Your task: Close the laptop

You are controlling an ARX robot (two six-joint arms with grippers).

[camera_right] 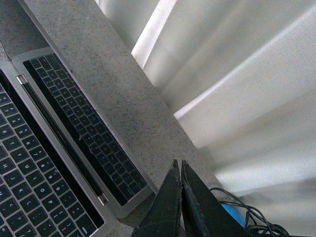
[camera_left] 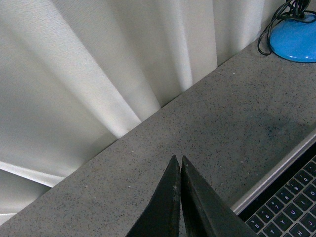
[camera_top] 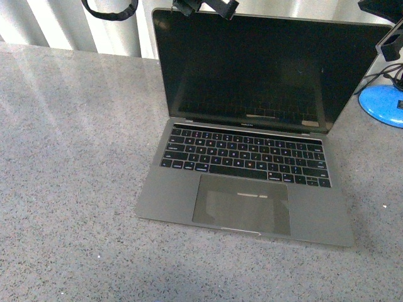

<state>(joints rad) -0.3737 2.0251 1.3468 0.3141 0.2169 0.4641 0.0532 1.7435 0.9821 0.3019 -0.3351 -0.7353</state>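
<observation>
The laptop (camera_top: 249,154) stands open in the middle of the grey table (camera_top: 69,176), its dark screen upright and tilted slightly back, keyboard and trackpad facing me. My left gripper (camera_top: 208,7) hangs shut and empty just above the lid's top edge. In the left wrist view the left gripper (camera_left: 177,159) has its tips pressed together over bare table, with the laptop's (camera_left: 289,200) keys beside them. My right gripper (camera_right: 177,163) is shut too, hovering past a far corner of the laptop (camera_right: 49,163). Dark parts of the right arm (camera_top: 391,44) show at the right edge.
A blue round base (camera_top: 381,104) with black cables sits on the table right of the screen; the base (camera_left: 296,37) shows in the left wrist view and partly behind the fingers (camera_right: 232,213) in the right wrist view. White curtain folds (camera_top: 56,25) back the table. A black loop (camera_top: 110,11) hangs at the top left.
</observation>
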